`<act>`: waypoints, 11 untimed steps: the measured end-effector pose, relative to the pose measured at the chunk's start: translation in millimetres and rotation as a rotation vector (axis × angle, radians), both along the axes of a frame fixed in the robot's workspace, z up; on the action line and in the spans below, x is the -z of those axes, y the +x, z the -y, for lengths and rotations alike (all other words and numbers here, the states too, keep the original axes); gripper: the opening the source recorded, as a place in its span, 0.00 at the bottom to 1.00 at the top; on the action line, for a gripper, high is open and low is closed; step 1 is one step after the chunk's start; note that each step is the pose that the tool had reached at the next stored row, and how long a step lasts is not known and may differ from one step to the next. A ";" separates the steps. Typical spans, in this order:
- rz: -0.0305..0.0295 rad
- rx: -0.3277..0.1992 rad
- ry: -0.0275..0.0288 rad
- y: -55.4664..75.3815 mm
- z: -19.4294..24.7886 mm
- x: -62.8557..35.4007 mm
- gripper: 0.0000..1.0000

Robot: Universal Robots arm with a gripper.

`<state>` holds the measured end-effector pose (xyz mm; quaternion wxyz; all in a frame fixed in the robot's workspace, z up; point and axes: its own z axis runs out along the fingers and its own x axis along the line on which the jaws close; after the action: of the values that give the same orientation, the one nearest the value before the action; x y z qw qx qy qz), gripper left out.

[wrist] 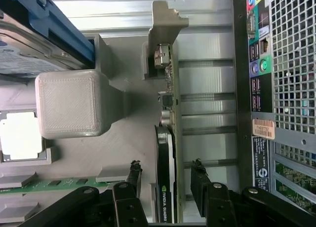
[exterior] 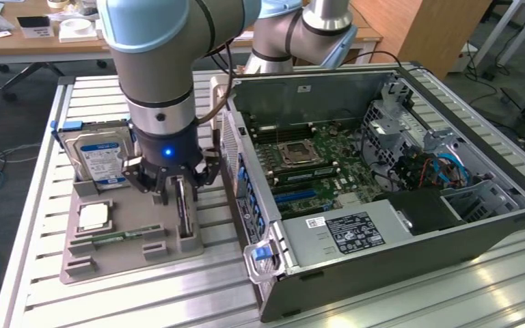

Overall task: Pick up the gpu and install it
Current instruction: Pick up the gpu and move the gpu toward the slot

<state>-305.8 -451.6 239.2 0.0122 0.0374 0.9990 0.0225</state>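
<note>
Wrist view: fingers (wrist: 198,183) astride gpu (wrist: 164,160)

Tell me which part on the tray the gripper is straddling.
The gpu: it stands on edge inside the open gripper; the hard drive, CPU and memory stick sit off to the side.

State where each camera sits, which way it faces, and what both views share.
Exterior view: off the arm, raised, looking down at the table; it shows the arm standing over the gpu, beside the open computer case.
Wrist view: on the wrist, looking along the open fingers, which flank the gpu standing on edge.
Shared: the gpu, the hard drive, the computer case.
</note>
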 end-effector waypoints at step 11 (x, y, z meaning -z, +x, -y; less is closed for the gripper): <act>-0.0010 0.000 0.0006 0.0 -0.7 5.8 0.53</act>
<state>-305.9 -450.8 233.3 0.0117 0.0375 0.9990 0.0227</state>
